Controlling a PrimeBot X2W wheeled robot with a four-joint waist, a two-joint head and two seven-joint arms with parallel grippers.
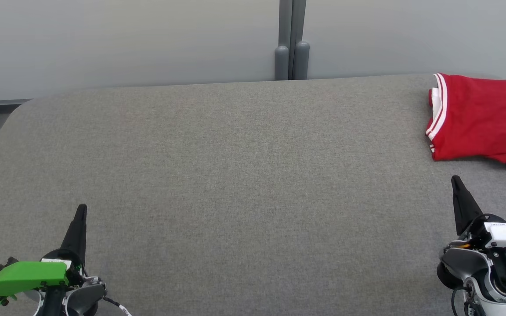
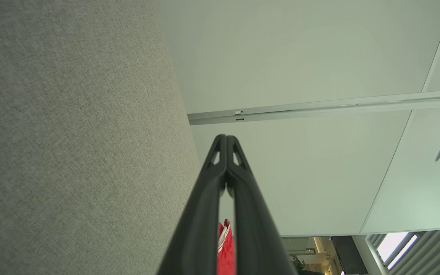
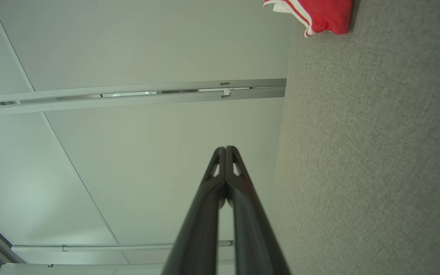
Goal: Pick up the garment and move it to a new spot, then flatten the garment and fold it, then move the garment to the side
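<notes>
- Garment (image 1: 483,118): red with white-striped trim; lying at far right of grey table (image 1: 235,175); cut off by right edge of head view
- Left gripper (image 1: 81,210): near left; fingers pressed together; nothing held; well apart from garment
- Right gripper (image 1: 456,181): near right; fingers together; empty; near garment, not touching

It looks like an office: pale partition panels (image 1: 125,39) joined by a grey post (image 1: 292,39) behind a fabric-covered table (image 1: 235,175), window blinds (image 2: 439,254) beyond.

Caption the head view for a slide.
Red garment at the grey table's far right; left gripper and right gripper shut, clear of it.
</notes>
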